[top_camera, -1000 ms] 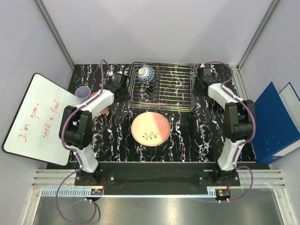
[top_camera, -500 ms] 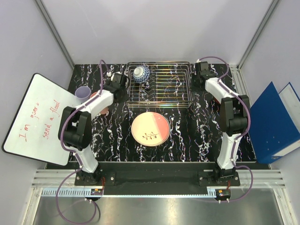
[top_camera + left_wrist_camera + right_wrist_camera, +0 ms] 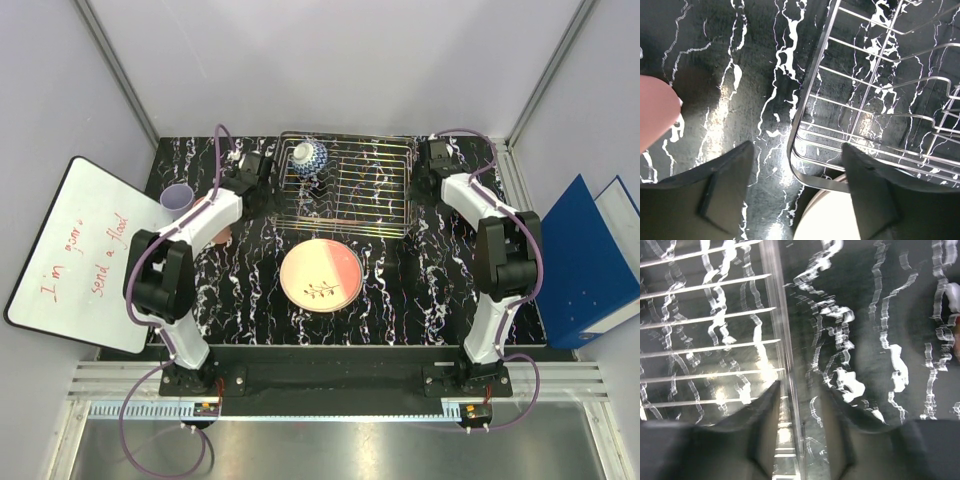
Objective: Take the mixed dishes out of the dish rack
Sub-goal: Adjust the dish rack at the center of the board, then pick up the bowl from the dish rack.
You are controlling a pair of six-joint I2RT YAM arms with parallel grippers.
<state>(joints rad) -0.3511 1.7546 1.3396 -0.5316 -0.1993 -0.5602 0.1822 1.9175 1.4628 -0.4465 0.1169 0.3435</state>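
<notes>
At the bench's far edge, the rack (image 3: 350, 186) holds a bowl (image 3: 308, 157). Left end effector (image 3: 796, 150) straddles its rim, fingers apart; right end effector (image 3: 801, 390) grip cannot be told. An uneven pull may spill the bowl.

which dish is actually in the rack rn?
The blue-white patterned bowl, at the far-left corner of the dish rack. The cream/pink plate lies on the table in front of it; the lavender cup stands off to the left.

A white whiteboard (image 3: 70, 255) with red handwriting leans at the left of the black marbled table (image 3: 240, 290), and blue binders (image 3: 590, 265) stand at its right.
</notes>
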